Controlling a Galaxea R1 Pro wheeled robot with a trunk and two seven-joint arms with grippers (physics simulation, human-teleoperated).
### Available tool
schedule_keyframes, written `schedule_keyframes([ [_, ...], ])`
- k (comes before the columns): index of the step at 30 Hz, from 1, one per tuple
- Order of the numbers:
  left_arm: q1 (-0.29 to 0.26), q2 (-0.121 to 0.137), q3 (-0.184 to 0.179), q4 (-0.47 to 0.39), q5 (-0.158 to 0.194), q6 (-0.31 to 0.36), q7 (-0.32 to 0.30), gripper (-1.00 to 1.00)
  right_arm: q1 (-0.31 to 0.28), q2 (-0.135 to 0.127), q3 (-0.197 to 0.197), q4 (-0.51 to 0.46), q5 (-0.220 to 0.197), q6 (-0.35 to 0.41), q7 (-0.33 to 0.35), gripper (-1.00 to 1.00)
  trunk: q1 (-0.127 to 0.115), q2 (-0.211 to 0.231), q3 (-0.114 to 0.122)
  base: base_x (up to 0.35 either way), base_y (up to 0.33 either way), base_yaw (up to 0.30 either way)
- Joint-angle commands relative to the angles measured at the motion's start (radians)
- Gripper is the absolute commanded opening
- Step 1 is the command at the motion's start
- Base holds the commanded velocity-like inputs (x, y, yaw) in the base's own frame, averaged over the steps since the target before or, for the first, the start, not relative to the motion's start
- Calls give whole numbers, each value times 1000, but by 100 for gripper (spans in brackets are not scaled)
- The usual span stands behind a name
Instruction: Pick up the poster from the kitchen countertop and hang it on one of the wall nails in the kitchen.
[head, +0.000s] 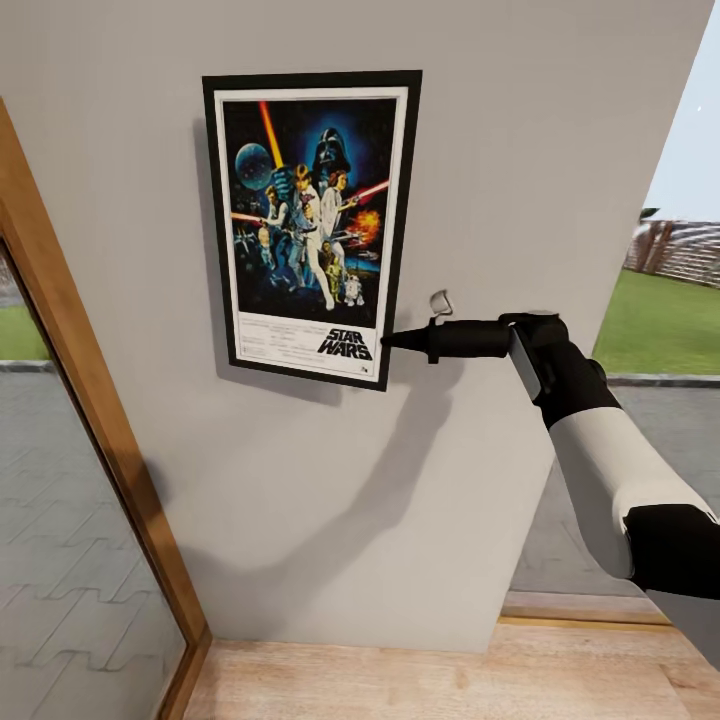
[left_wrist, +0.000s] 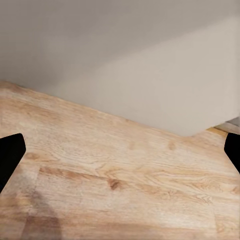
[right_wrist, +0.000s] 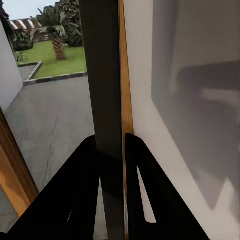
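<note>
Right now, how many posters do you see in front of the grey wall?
1. The Star Wars poster is just in front of the grey wall, right of the wooden door frame. The right gripper has its jaws closed on the poster's lower right edge.

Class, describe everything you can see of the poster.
The poster is a portrait print in a black frame with a thin white border, dark blue artwork and a black STAR WARS logo. It is held a little off the pale grey wall, slightly tilted. The right end effector pinches its lower right edge, fingers closed on the frame.
</note>
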Motion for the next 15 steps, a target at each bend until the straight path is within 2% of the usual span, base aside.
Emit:
schedule_keyframes([
  [1, -1, 0, -5, 2, 10, -1, -5, 100, -1, -1, 4, 0, -8, 11, -1, -100, 1, -2, -2, 0, 0, 0],
  [4, -1, 0, -5, 2, 10, -1, -5, 100, -1, -1, 4, 0, -8, 11, -1, -100, 1, -2, -2, 0, 0, 0],
  [11, 39, 4, -5, 2, 10, 0, -5, 100, -3, -4, 5, 17, -24, 30, -2, -100, 1, -2, -2, 0, 0, 0],
  [12, 124, 4, -5, 2, 10, 0, -5, 100, -3, -4, 6, 18, -25, 31, -2, -100, 1, -2, -2, 0, 0, 0],
  [15, 126, 4, -5, 2, 10, 0, -5, 100, -3, -4, 5, 18, -25, 31, -2, -100, 1, -2, -2, 0, 0, 0],
])
